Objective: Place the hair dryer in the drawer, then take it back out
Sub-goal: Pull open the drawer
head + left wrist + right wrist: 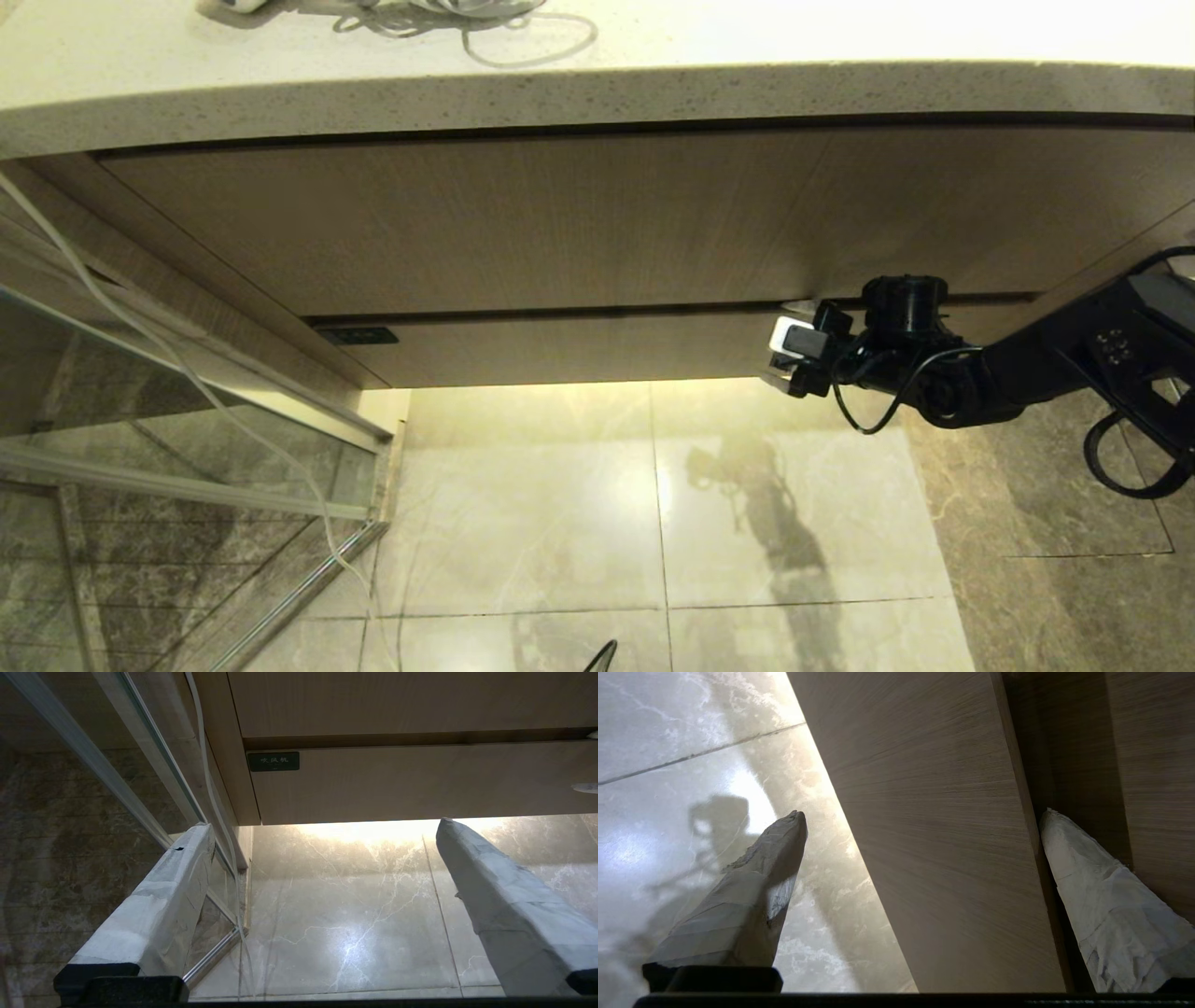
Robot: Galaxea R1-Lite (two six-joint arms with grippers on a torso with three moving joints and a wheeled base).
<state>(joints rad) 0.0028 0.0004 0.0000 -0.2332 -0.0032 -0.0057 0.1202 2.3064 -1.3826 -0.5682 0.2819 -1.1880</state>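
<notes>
Up close, right gripper [920, 816] with taped jaws spread astride the flat wood-grain drawer [943, 835] face, glossy marble floor [579, 523].

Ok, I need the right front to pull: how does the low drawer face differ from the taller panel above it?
The drawer is low with a dark label at its left end; the vanity panel is much taller and bare. Both are handleless light wood grain.

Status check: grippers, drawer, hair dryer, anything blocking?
Right gripper open, straddling the shut drawer face, one finger in the gap above. Left gripper open, idle over floor. Hair dryer not seen; cord on countertop. Nothing blocking.
</notes>
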